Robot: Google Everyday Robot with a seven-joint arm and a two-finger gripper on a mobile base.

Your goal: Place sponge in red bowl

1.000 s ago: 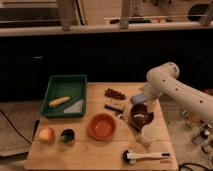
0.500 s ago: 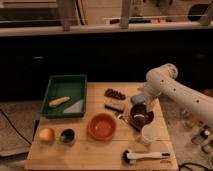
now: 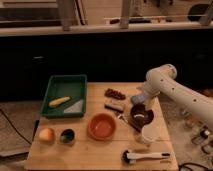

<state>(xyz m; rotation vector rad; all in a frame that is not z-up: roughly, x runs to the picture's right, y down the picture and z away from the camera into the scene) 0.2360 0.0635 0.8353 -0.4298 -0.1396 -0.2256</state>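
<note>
The sponge (image 3: 136, 99) is a small blue-grey block at the end of my white arm, on the table's right half. My gripper (image 3: 139, 100) is right at it, just above the far-right rim of the dark maroon bowl (image 3: 142, 116). The sponge is not held but lies on the table. The red bowl (image 3: 102, 126) sits empty at the middle front of the wooden table (image 3: 100, 156), a hand's width down and left of the gripper.
A dark block with a tan top (image 3: 115, 106) lies between the gripper and the red bowl. Also present: dark red snack pieces (image 3: 115, 93), a green tray (image 3: 54, 86) holding a yellow item (image 3: 59, 101), an apple (image 3: 46, 134), a dark cup (image 3: 67, 135), a clear cup (image 3: 147, 134), a white brush (image 3: 145, 156).
</note>
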